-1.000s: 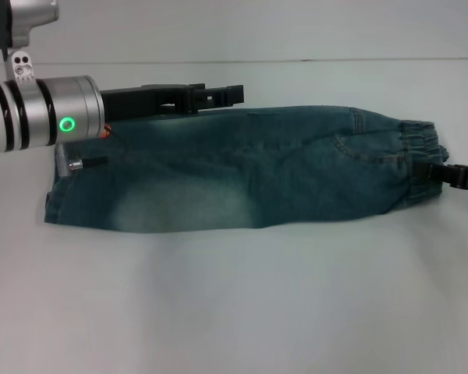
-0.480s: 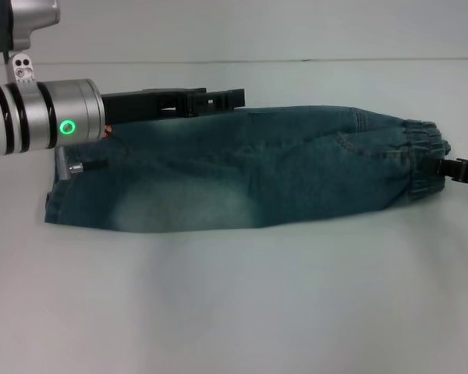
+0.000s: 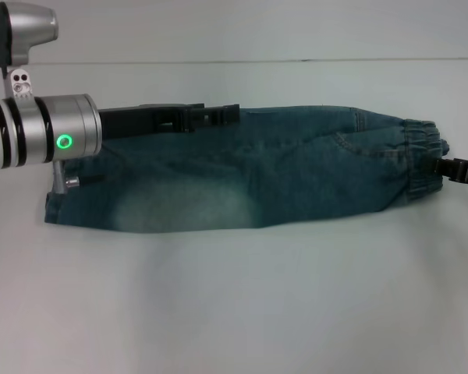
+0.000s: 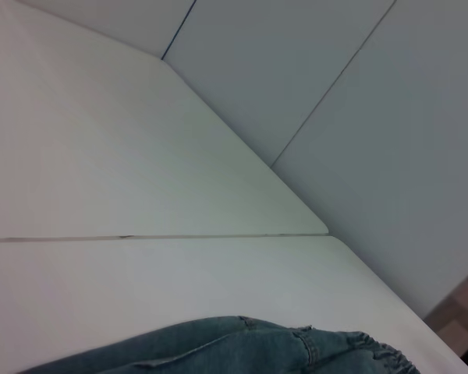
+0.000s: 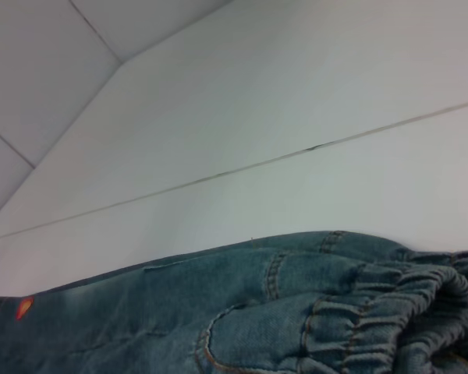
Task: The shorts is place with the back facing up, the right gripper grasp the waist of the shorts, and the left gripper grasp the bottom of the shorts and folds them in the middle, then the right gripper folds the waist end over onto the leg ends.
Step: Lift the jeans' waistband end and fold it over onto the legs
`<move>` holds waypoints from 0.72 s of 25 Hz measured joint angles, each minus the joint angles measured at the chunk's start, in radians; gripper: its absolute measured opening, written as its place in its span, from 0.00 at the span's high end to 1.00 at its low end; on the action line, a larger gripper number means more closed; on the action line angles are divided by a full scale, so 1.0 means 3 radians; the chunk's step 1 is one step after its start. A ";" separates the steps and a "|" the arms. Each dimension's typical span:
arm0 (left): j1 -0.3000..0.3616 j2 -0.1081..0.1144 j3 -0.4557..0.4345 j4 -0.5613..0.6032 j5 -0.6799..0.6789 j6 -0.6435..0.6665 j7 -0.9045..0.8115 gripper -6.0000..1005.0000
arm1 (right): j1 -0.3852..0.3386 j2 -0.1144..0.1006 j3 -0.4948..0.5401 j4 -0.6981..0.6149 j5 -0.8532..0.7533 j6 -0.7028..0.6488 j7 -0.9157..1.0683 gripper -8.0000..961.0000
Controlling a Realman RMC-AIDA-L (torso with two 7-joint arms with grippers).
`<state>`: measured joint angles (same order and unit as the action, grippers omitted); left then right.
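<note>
Across the middle of the head view, the shorts point(image 3: 242, 167) lie folded lengthwise into a long denim strip on the white table point(image 3: 234, 304), the gathered waist of the shorts point(image 3: 425, 152) at the right of the frame and the leg ends point(image 3: 62, 204) at the left. The left gripper point(image 3: 210, 115), on its silver wrist with the green light, stretches along the strip's far edge at upper left, just above the cloth; whether its fingers are spread or pressed together cannot be told. The right gripper point(image 3: 456, 169) shows only as a black tip at the right edge of the frame, at the waistband, and its grip cannot be judged either. The lengthwise fold looks done; the remaining step appears to be carrying the waist end over to the leg ends. The risk lies at the waistband: if the right gripper has caught only the upper layer of elastic, the lower layer may stay behind and the fold would open. A left gripper lingering over the cloth could also snag the strip.
</note>
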<state>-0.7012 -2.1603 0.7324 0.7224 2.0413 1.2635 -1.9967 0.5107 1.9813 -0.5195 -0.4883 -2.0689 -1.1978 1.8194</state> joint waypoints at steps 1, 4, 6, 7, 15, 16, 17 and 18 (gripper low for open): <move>0.0008 -0.0001 0.0000 0.0000 -0.0005 0.0002 0.0000 0.11 | 0.0000 0.0001 0.0001 0.0000 0.0001 -0.0003 -0.0007 0.93; 0.0029 -0.0003 -0.0001 0.0000 -0.0011 0.0000 0.0000 0.16 | 0.0004 0.0002 0.0004 -0.0004 0.0007 -0.0014 -0.0025 0.93; 0.0040 -0.0005 -0.0001 0.0000 -0.0015 -0.0004 0.0000 0.19 | 0.0015 0.0002 0.0004 -0.0007 0.0009 -0.0014 -0.0028 0.93; 0.0041 -0.0006 0.0000 -0.0001 -0.0018 -0.0005 0.0000 0.21 | 0.0020 0.0002 0.0004 -0.0008 0.0009 -0.0014 -0.0030 0.93; 0.0039 -0.0009 0.0003 -0.0095 -0.0101 -0.0026 0.0034 0.40 | 0.0042 0.0002 -0.0007 -0.0041 0.0009 -0.0052 -0.0032 0.93; 0.0032 -0.0010 0.0003 -0.0140 -0.0101 -0.0055 0.0057 0.43 | 0.0042 0.0002 -0.0004 -0.0045 0.0009 -0.0061 -0.0032 0.93; 0.0022 -0.0012 0.0003 -0.0192 -0.0102 -0.0097 0.0089 0.47 | 0.0042 0.0002 -0.0001 -0.0050 0.0009 -0.0073 -0.0034 0.93; 0.0011 -0.0013 0.0003 -0.0245 -0.0103 -0.0148 0.0123 0.50 | 0.0042 0.0002 0.0002 -0.0061 0.0009 -0.0081 -0.0035 0.93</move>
<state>-0.6979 -2.1642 0.7333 0.6490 2.0104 1.2192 -1.9599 0.5232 1.9817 -0.5189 -0.5067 -2.0661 -1.2220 1.8089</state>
